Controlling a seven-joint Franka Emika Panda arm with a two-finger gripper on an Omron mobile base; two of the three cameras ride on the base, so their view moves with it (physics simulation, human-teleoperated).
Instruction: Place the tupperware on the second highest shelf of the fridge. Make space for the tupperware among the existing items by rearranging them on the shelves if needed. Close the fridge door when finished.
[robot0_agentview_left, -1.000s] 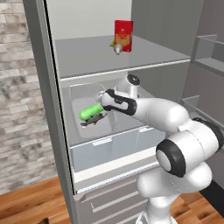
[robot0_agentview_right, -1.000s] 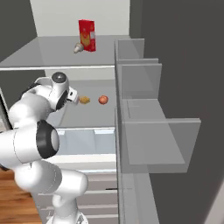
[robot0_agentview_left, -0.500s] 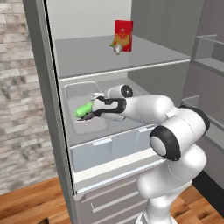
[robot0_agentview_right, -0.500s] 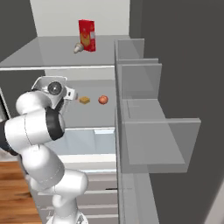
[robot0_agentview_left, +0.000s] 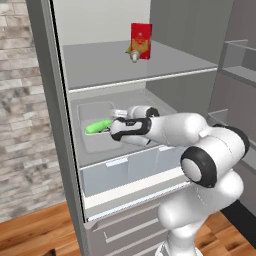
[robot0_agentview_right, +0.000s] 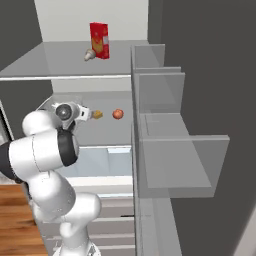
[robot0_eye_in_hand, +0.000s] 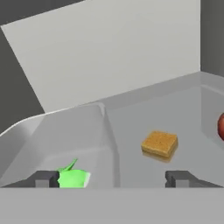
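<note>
Now the tool (robot0_eye_in_hand: 113, 178) has opened over the tupperware (robot0_eye_in_hand: 57, 144).

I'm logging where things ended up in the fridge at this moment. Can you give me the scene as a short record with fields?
fridge door: open, clear bins on its inner side
top shelf: red carton upright, tiny pale object beside it
second highest shelf: clear tupperware with a green item inside, at the left
also on that shelf: orange-brown lump and small red fruit, to the right of the tupperware
gripper: open, low over the tupperware's right wall, holding nothing
</note>
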